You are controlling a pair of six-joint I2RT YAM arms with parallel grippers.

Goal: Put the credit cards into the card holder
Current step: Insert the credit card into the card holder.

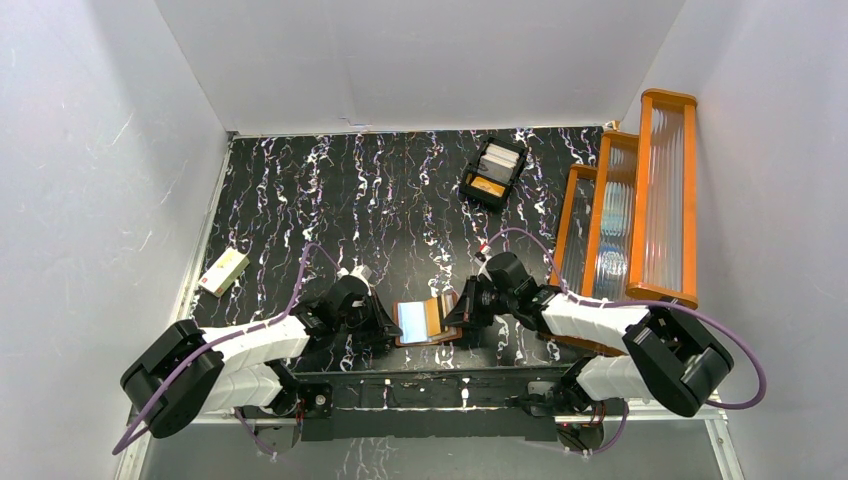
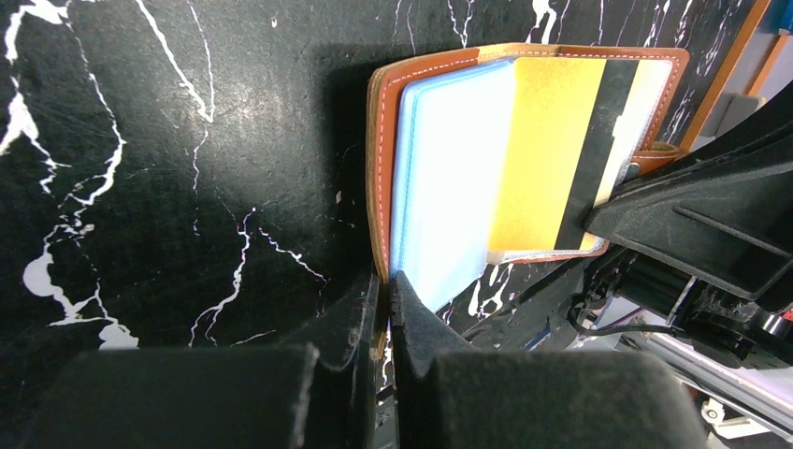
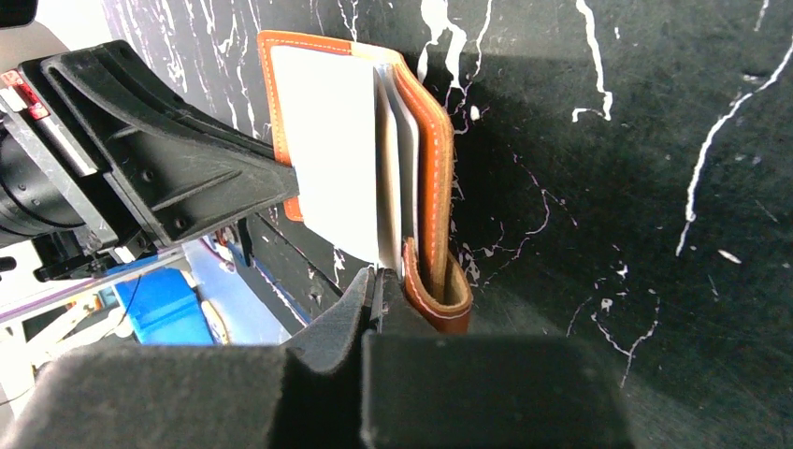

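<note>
On the black, white-veined bench (image 2: pixel 187 140) the left end effector (image 2: pixel 386 299) is pinched tight on the edge of the open, stitched brown leather card holder (image 2: pixel 379 168) with glossy pale pockets. Right of these, a flat yellow card (image 2: pixel 542 150) with a black stripe sits in the holder, by the closed right end effector (image 3: pixel 374 290).

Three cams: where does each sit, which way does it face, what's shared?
Top external: above and behind the bases, facing down at the black white-veined table; both arms, left gripper, right gripper show.
Left wrist: on the left arm, along its shut fingers at the open reddish-brown leather card holder and a yellow-orange striped card.
Right wrist: on the right arm, along its shut fingers at the holder's strap side.
Shared: all see the holder; each wrist view shows the opposite gripper.
</note>
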